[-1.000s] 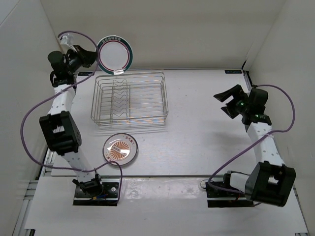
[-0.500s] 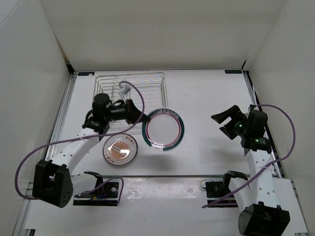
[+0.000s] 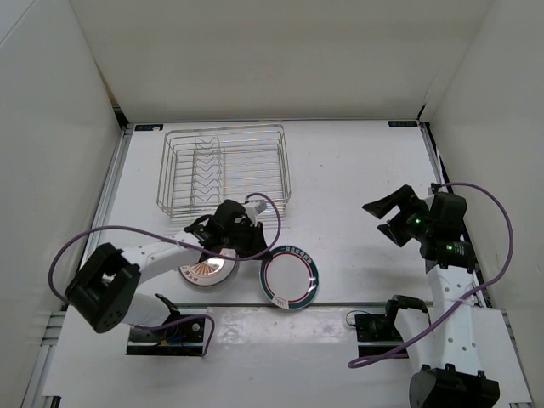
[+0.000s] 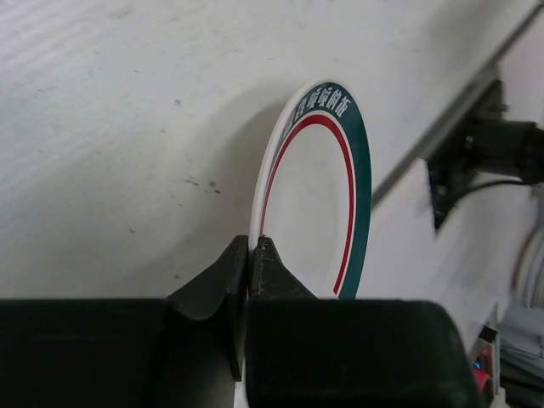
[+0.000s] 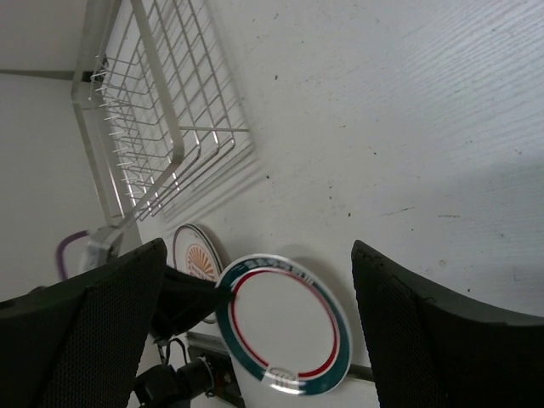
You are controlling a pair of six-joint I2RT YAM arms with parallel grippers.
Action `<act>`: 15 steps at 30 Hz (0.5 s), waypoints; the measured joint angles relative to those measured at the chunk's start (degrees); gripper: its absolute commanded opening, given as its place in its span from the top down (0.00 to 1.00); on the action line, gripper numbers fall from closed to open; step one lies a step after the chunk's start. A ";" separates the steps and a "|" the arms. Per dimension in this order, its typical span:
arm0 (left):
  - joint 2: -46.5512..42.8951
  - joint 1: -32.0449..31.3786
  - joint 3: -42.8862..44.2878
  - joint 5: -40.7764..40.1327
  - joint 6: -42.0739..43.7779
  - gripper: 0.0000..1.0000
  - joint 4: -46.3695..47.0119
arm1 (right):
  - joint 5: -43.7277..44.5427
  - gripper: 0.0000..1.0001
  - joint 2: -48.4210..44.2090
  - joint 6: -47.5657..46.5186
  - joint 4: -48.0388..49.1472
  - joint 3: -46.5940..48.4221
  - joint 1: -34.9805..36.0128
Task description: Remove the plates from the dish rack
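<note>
The dish rack (image 3: 223, 170) stands at the back left with no plate in it, and its corner shows in the right wrist view (image 5: 161, 119). My left gripper (image 3: 258, 253) (image 4: 253, 246) is shut on the rim of the teal-rimmed plate (image 3: 290, 277) (image 4: 319, 195) (image 5: 285, 327). It holds the plate tilted, low over the table's front edge. An orange sunburst plate (image 3: 204, 269) (image 5: 197, 251) lies flat just left of it, partly under the left arm. My right gripper (image 3: 391, 217) (image 5: 257, 246) hangs open at the right with nothing between its fingers.
White walls close in the table (image 3: 357, 170) at the back and on both sides. The metal rail (image 3: 280, 308) along the front edge runs just below the held plate. A purple cable (image 3: 76, 246) loops off the left arm.
The left arm has carried the teal-rimmed plate from behind the rack's back-left corner, across the rack, down to the front beside the orange plate. The right arm shifted slightly.
</note>
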 measured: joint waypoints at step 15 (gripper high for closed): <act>12.09 -0.79 11.37 -8.96 5.42 0.51 -11.13 | -5.16 0.10 6.19 0.81 2.89 5.68 3.48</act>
